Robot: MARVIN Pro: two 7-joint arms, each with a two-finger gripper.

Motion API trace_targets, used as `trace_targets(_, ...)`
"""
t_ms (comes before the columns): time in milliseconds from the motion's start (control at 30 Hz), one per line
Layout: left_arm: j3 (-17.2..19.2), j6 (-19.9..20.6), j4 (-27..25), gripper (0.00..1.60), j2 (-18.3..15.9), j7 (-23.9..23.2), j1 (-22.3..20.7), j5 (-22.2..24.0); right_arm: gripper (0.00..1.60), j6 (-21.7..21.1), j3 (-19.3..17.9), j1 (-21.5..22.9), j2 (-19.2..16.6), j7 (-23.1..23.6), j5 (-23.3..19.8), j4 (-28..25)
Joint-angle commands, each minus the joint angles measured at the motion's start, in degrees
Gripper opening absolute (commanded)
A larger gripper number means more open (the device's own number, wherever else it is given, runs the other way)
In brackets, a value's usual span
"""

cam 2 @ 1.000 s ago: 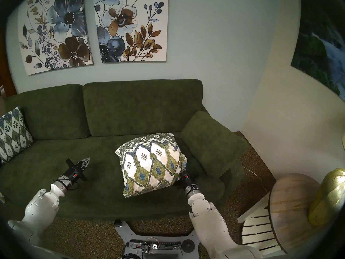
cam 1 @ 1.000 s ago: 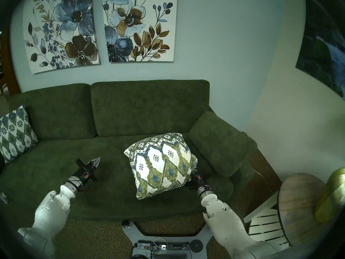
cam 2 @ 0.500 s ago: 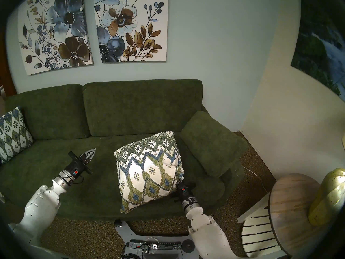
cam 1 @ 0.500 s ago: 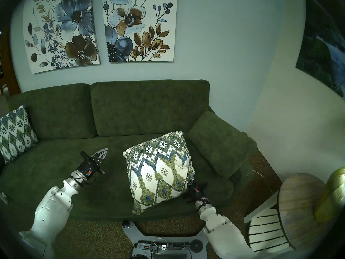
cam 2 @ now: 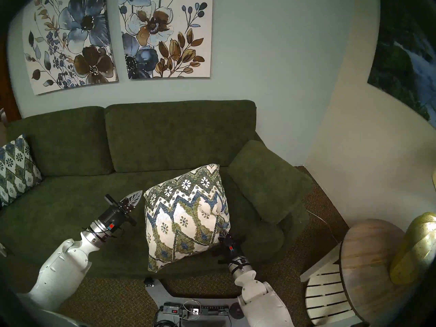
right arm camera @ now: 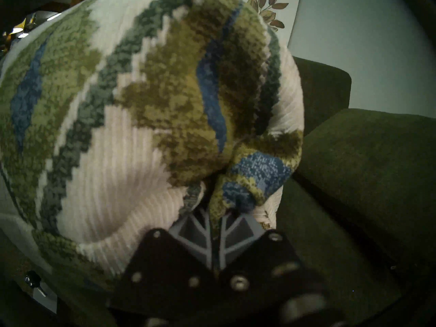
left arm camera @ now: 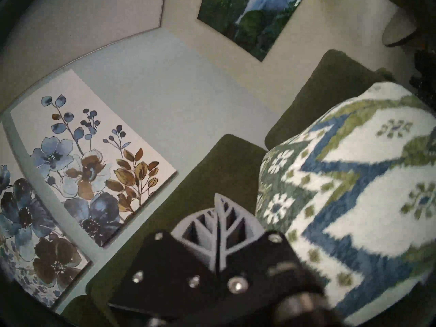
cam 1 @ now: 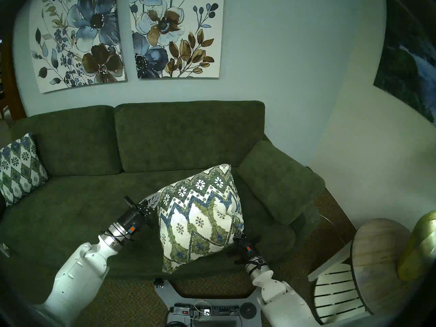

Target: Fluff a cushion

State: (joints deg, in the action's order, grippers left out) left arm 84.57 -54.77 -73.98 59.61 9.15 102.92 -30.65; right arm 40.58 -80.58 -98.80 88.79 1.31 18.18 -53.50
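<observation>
We hold the cushion (cam 1: 200, 215) up over the seat of the green sofa (cam 1: 179, 135), close to the sofa's right armrest (cam 1: 278, 180). It is a fat white cushion with green and blue zigzags and little flowers. It hangs tilted, with one corner pointing up and one corner pointing down toward the front edge of the seat.

Our right gripper (right arm camera: 215, 221) is pinched tight on a bunched-up corner of the cushion. In the right wrist view the cloth is squeezed between its two gray fingers (right arm camera: 195, 229). The cloth folds and puckers where we grab it.

Our left gripper (cam 1: 151, 199) has its two fingers pressed together with nothing between them. Its tip is right at the left edge of the cushion. We cannot tell if it touches the cloth.

A second patterned cushion (cam 1: 18, 168) leans at the far left end of the sofa. Two flower paintings (cam 1: 127, 34) hang on the wall above. A round wooden table (cam 1: 379, 260) stands on the right.
</observation>
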Motion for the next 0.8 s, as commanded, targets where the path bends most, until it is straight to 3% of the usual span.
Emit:
trace_targets(0, -4.25, -0.23, -6.97, 0.00, 1.09, -0.36, 3.59, 0.50, 0.00, 5.07, 2.38, -5.07, -0.83, 0.80, -0.37, -6.24)
trace_targets(133, -5.94, -0.23, -10.45, 0.00, 0.14, -0.98, 4.09, 0.62, 0.00, 8.39, 3.18, -8.28, -1.83, 0.77, -1.06, -10.07)
trace_targets(233, -6.72, -0.23, -9.59, 0.00, -0.05, -1.85, 3.07, 0.92, 0.00, 10.88, 3.45, -10.36, -2.50, 0.60, -1.82, -12.23)
trace_targets(400, -7.80, 3.04, -3.44, 0.00, 0.81, -4.39, -1.47, 2.04, 0.00, 13.53, 3.06, -13.34, -3.29, 0.17, -3.35, -15.74)
trace_targets(600, -8.21, 9.35, 3.93, 0.00, 2.84, -7.71, -6.13, 1.83, 0.00, 13.38, 2.17, -16.23, -4.45, 0.16, -4.54, -20.44)
trace_targets(767, -7.73, 12.63, 6.44, 0.00, 4.55, -9.56, -8.18, 1.93, 0.00, 12.98, 1.79, -17.82, -5.16, 0.22, -5.20, -22.61)
